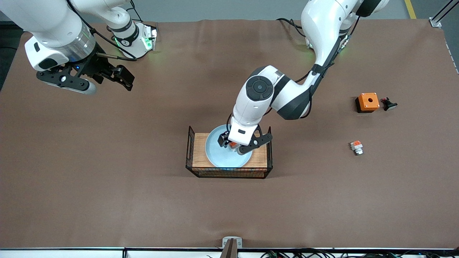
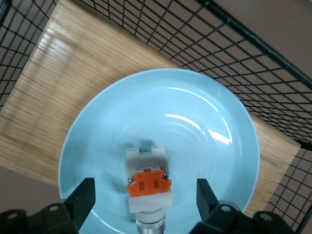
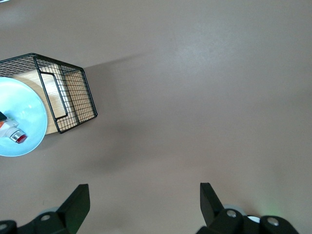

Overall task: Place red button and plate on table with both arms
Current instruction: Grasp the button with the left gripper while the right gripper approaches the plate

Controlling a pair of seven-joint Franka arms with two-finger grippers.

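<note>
Plate (image 1: pixel 218 154) sits on the wooden board (image 1: pixel 258 156) inside the wire basket (image 1: pixel 229 174) at mid-tabletop (image 1: pixel 107 179), with the red button (image 2: pixel 147 185) lying on it near the middle. Left gripper (image 2: pixel 146 202) hangs over it, jaws wide open, straddling the button without touching. At ten o'clock, the right gripper (image 1: pixel 123 77) waits above bare tabletop, jaws open and empty.

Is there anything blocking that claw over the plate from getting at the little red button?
Nothing visible is. The left gripper hangs open directly over the red button, which lies uncovered on the plate. The basket's black wire sides stand around the board, outside the plate. The right gripper waits over bare table.
</note>
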